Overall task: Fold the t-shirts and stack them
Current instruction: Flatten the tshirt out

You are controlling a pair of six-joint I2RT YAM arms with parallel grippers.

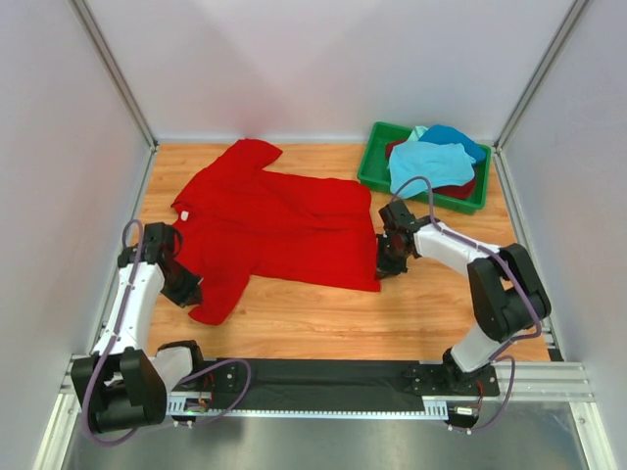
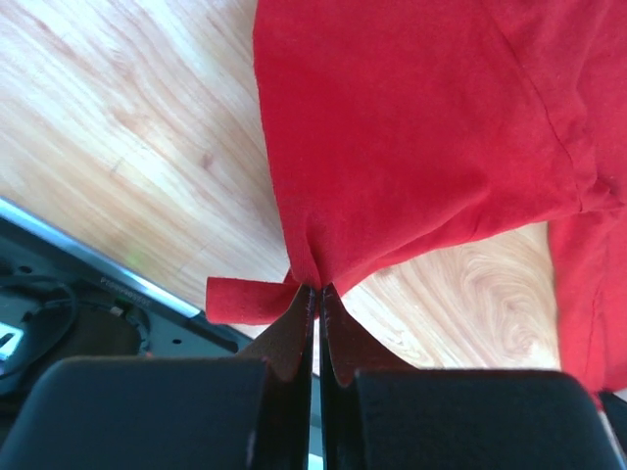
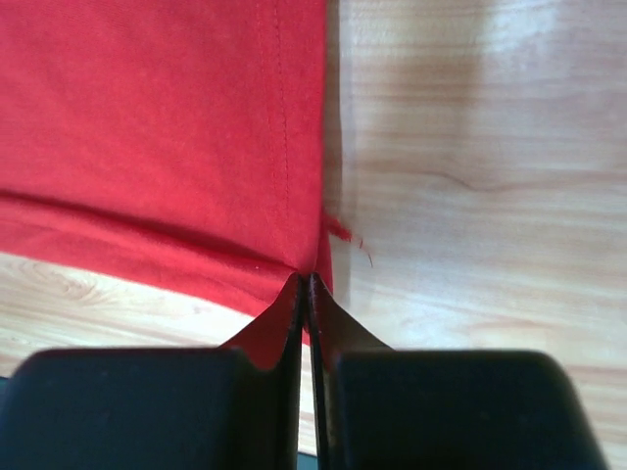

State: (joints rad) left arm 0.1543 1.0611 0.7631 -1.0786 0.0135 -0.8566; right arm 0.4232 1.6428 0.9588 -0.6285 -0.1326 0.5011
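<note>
Presently, the bright red short-sleeved cloth t-shirt (image 1: 279, 220) lies spread flat on the pale wooden tabletop (image 1: 313, 328), collar to your left, hem to your right, one sleeve pointing to the far side and the other toward the arm bases. Your left gripper (image 2: 315, 289) has its fingers pressed together on a bunched fold of the cloth by the near sleeve, with a small flap sticking out beside the pinch. Your right gripper (image 3: 306, 277) is likewise clamped on the near corner of the hem, stitched edge running straight up from the fingers. In my judgement both grips are taken and pulling the shirt closer and straightening it is the step in hand, the first fold not yet begun, since the cloth lies flat apart from those pinch points. The next move calls for drawing the still-flat shirt toward the arm bases. The green plastic bin (image 1: 370, 168) at the far right holds a light turquoise shirt (image 1: 431, 164), a blue shirt (image 1: 458, 139) and a dark red shirt (image 1: 473, 188), overlapped, so their count cannot be confirmed. Whether each pinch holds one layer or both is hidden, and both wrist views cut the shirt off.
</note>
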